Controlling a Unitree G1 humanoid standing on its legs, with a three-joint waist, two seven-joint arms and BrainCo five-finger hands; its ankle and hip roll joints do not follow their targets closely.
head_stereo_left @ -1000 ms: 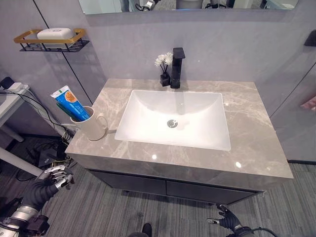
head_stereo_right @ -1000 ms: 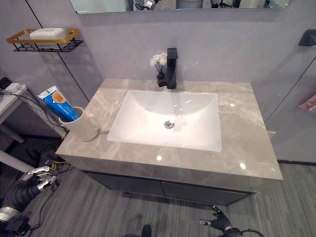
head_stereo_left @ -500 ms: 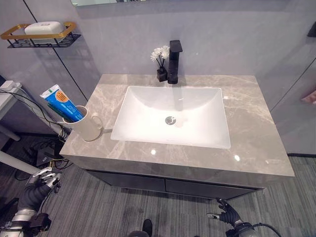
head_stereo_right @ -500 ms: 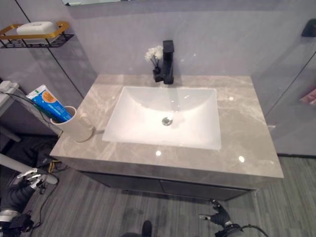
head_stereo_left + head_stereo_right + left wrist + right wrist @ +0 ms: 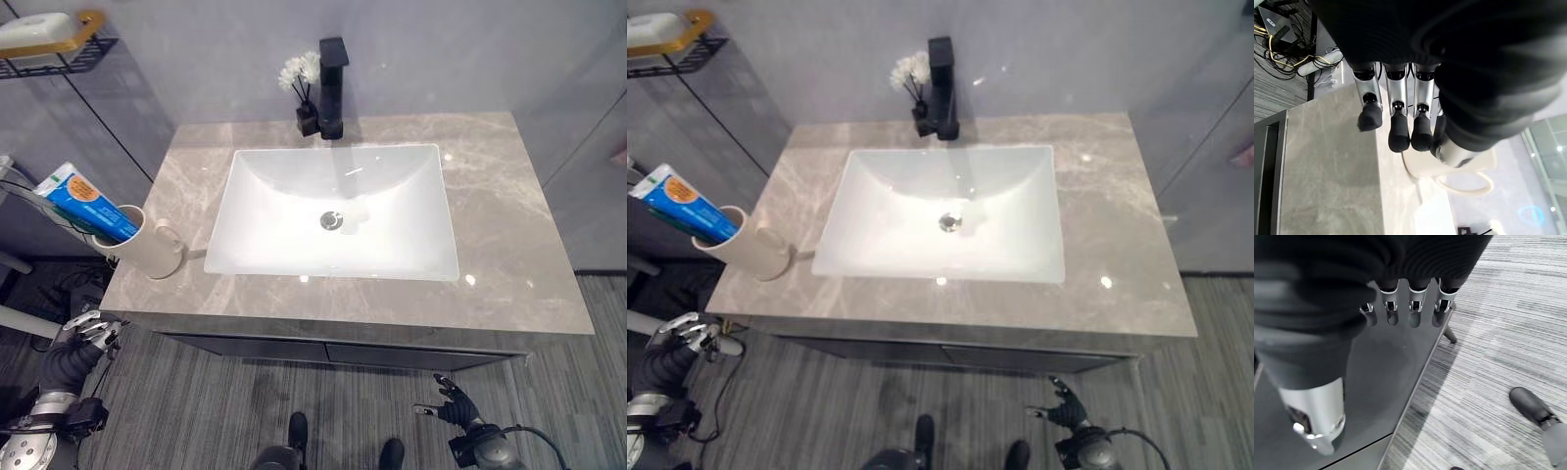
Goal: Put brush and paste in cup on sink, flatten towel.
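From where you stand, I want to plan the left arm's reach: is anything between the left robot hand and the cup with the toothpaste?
No, the way is clear. The left robot hand is in front of the counter, slightly above the top's height, while the cup stands on the counter's left end, toothpaste inside. Nothing visible lies between them.

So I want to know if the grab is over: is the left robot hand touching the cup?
Apart. In the left eye view the left robot hand is held just off the counter's front left corner, clear of the cup standing on the countertop.
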